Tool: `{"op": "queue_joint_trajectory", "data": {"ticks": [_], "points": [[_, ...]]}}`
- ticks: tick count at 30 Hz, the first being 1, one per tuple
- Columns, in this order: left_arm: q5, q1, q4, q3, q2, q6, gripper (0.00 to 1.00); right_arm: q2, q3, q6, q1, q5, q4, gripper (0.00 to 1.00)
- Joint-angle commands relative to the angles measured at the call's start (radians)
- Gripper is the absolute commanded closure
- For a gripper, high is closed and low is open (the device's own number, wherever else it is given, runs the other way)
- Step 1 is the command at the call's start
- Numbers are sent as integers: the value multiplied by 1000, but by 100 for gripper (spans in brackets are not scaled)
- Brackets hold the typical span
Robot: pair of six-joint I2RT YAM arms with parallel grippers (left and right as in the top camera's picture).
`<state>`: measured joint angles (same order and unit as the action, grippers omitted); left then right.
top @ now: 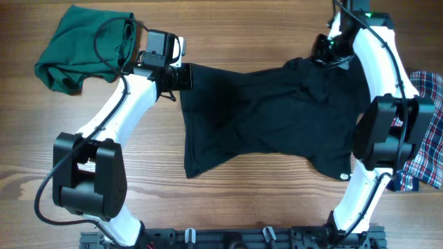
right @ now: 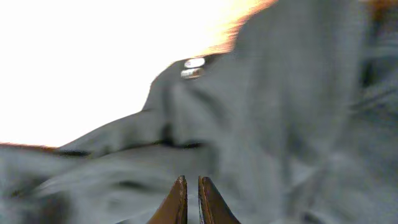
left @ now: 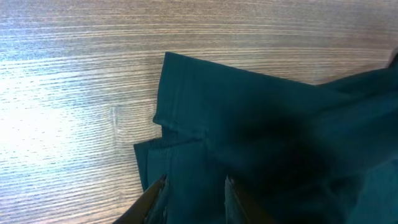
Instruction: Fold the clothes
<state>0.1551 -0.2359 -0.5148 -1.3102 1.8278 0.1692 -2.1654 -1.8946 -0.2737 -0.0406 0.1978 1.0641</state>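
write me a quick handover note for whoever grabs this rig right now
left gripper: jaws partly apart at the black top's far-left corner; grip unclear.
right gripper: shut at the top's far-right edge; cannot tell if cloth is pinched.
Things: black top spread mid-table, wrinkled; green garment folded far left; plaid garment heaped at the right edge.
Done: green garment looks folded.
Left: fold the black top.

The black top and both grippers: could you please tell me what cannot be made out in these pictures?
Left gripper: whether it grips the black top; left wrist view, dark shadow hides the contact.
Right gripper: shut, but whether cloth is pinched; right wrist view, blur and glare.
Plaid garment: its full shape; overhead view, right arm and picture edge cover it.
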Motion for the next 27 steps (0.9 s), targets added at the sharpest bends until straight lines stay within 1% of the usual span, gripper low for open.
{"op": "queue_joint_trajectory", "data": {"ticks": [1,5,7,10,15,19,23,24,25,26,27], "points": [[12,-5,10,-8,14,-8,71,-14,34,15,38,72,-22,92],[12,-4,10,-8,14,-8,71,-26,121,10,79,61,-100,96],[12,-4,6,-8,14,-8,71,-26,188,7,87,1,-162,96],[12,-4,3,-8,14,-8,71,-28,222,5,87,-93,-176,96],[12,-4,6,-8,14,-8,71,-28,260,8,83,-185,-181,96],[12,-4,2,-8,14,-9,71,-26,259,-35,80,-198,-146,96],[12,-4,2,-8,14,-9,71,10,235,-129,80,-369,-43,96],[12,-4,2,-8,14,-9,71,24,227,-130,80,-388,-23,96],[11,-4,2,-8,14,-9,72,47,219,-129,80,-394,-3,96],[12,-4,2,-8,13,-12,75,80,218,-130,80,-389,5,96],[12,-4,0,-8,12,-24,76,114,218,-130,80,-385,12,96]]}}
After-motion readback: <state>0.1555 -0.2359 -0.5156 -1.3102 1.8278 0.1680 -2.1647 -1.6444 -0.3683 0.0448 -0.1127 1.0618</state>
